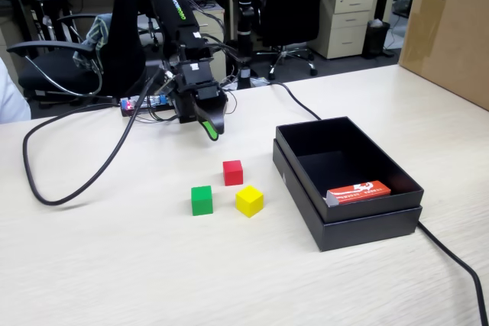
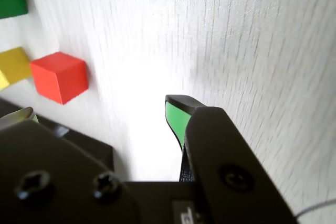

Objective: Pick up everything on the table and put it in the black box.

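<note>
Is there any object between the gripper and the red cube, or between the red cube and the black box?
Nothing visible blocks either path. Bare table lies between the gripper and the red cube, and between that cube and the black box.

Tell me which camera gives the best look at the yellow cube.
The fixed view. There the yellow cube sits whole and unblocked on the table, beside the green cube and red cube. The wrist view catches only part of it, cut off at the left edge.
</note>
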You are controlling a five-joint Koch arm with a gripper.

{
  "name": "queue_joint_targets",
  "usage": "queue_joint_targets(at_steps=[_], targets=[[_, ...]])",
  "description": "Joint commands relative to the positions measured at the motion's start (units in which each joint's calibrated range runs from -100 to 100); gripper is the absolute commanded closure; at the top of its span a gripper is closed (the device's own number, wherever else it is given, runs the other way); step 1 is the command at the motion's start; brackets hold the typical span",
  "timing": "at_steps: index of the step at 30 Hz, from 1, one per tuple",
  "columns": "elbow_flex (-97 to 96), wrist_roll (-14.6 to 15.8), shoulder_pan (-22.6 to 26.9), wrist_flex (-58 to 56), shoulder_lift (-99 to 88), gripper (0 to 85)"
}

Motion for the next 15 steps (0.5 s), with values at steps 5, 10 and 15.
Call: queue_joint_targets(at_steps=[5, 10, 15], targets=[[21.2, 0.5, -2.2, -7.4, 19.0, 37.9], [36.6, 0.6, -2.1, -15.7, 36.1, 38.0], [42.2, 1.1, -2.1, -15.9, 48.5, 38.0]])
